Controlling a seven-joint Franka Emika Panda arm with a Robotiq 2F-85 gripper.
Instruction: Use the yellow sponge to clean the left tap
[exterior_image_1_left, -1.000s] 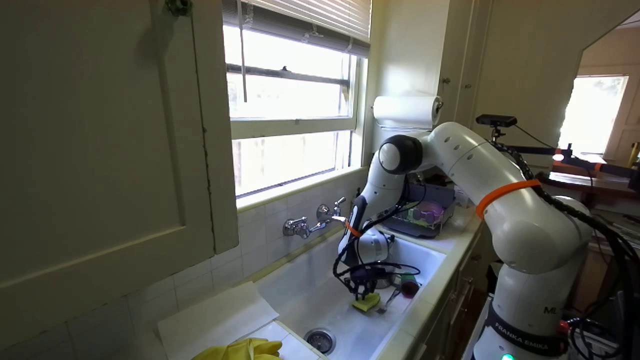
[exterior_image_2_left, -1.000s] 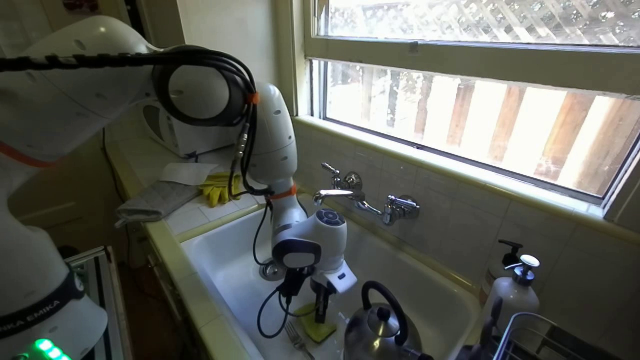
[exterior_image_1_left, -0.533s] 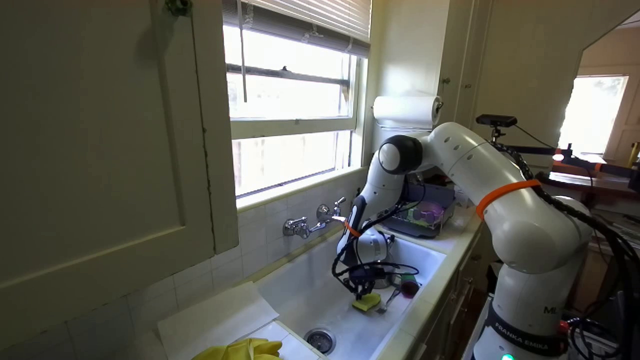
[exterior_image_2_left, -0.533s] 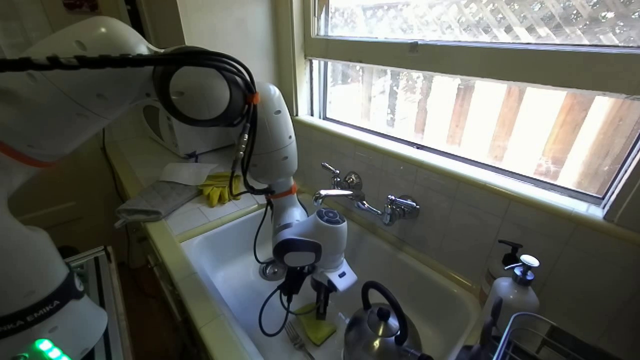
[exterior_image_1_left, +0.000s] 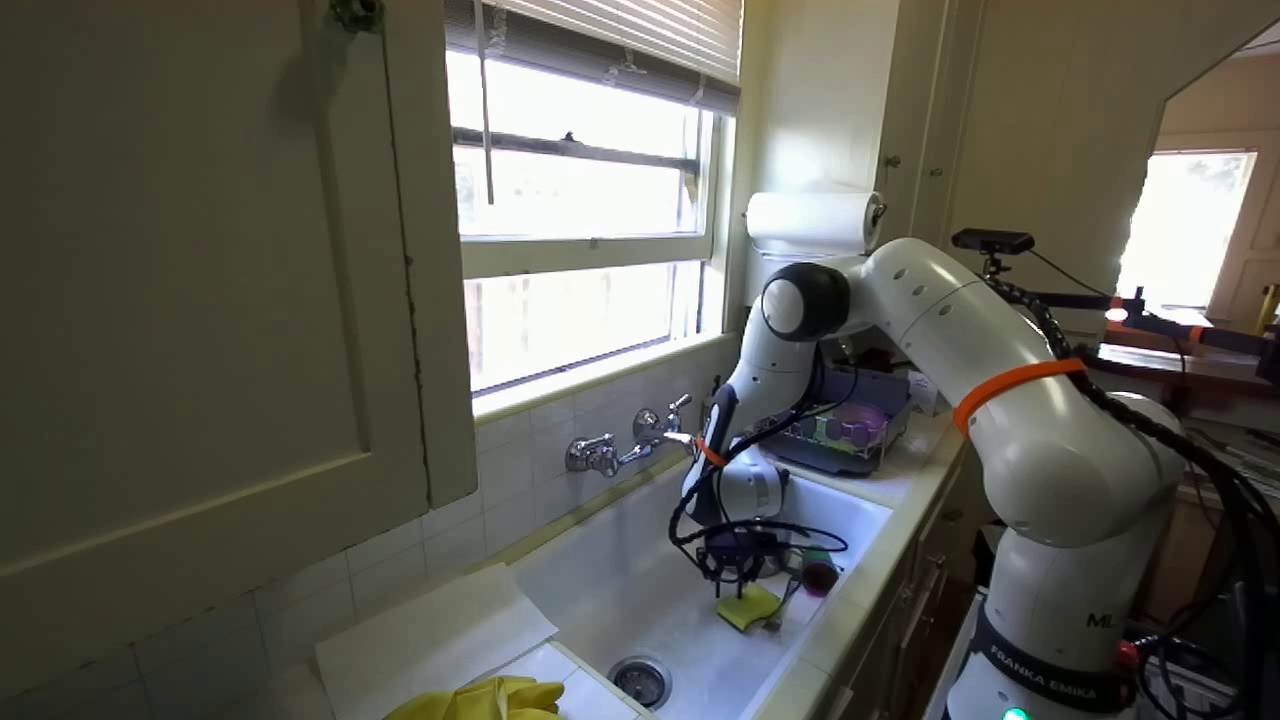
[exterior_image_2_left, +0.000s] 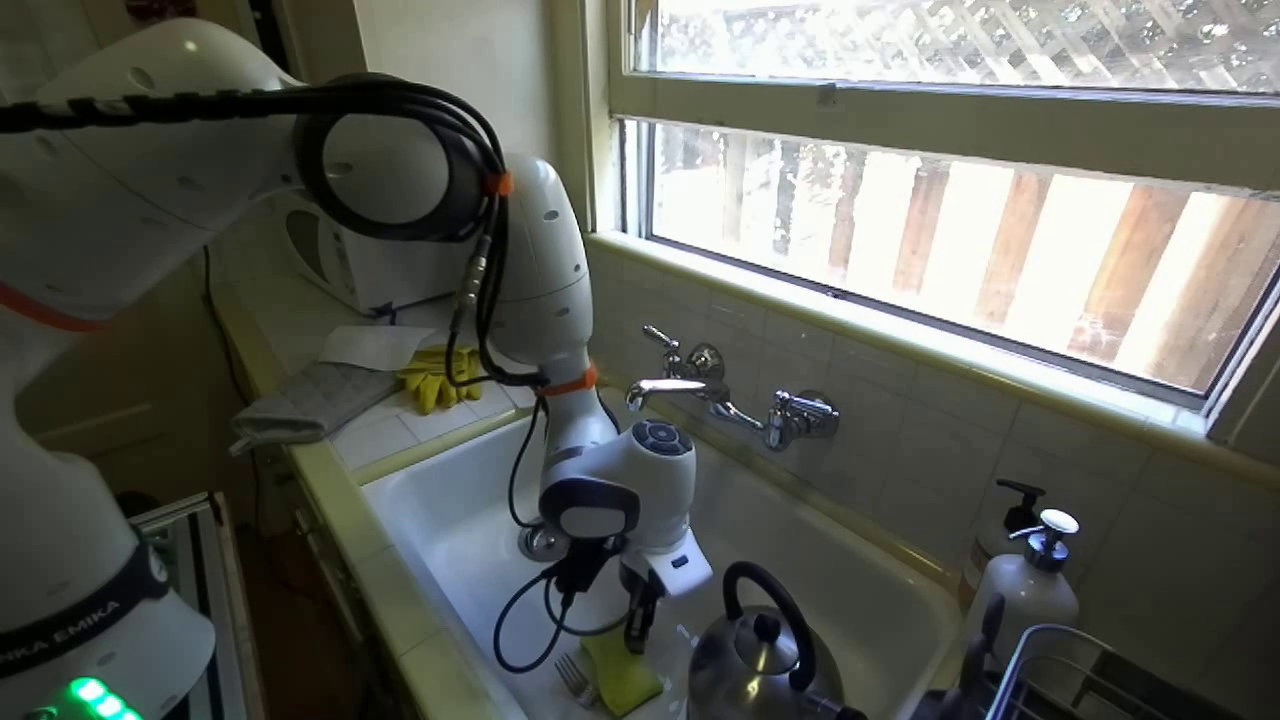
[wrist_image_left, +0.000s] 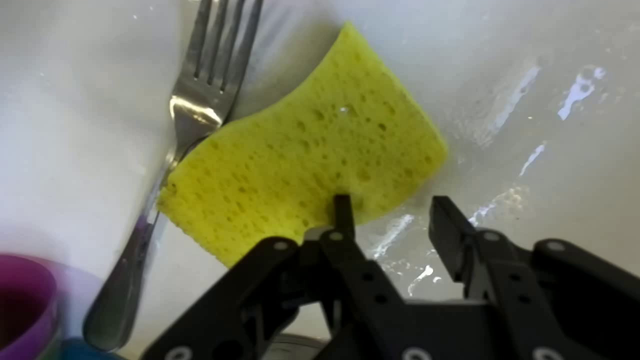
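The yellow sponge (exterior_image_1_left: 748, 606) lies on the white sink's floor. It shows also in an exterior view (exterior_image_2_left: 622, 678) and in the wrist view (wrist_image_left: 300, 165), slightly curled. My gripper (wrist_image_left: 391, 200) is open with nothing between its fingers. In the wrist view one finger overlaps the sponge's near edge and the other is beside it over bare sink; I cannot tell whether it touches. The gripper shows low in the sink in both exterior views (exterior_image_1_left: 729, 590) (exterior_image_2_left: 638, 638). The chrome wall tap has two handles; the left one, nearer the gloves, shows in both exterior views (exterior_image_1_left: 595, 454) (exterior_image_2_left: 690, 355).
A fork (wrist_image_left: 200, 100) lies against the sponge. A purple cup (wrist_image_left: 22, 305) and a steel kettle (exterior_image_2_left: 765, 660) stand in the sink. The spout (exterior_image_2_left: 665, 388) reaches over the basin. Yellow gloves (exterior_image_2_left: 437, 378), soap bottles (exterior_image_2_left: 1025, 595) and a dish rack (exterior_image_1_left: 850, 425) are on the counter.
The sponge has shifted towards the sink's room side and turned a little, and the fork has shifted with it. The gripper has moved slightly and the arm's elbow is a little higher.
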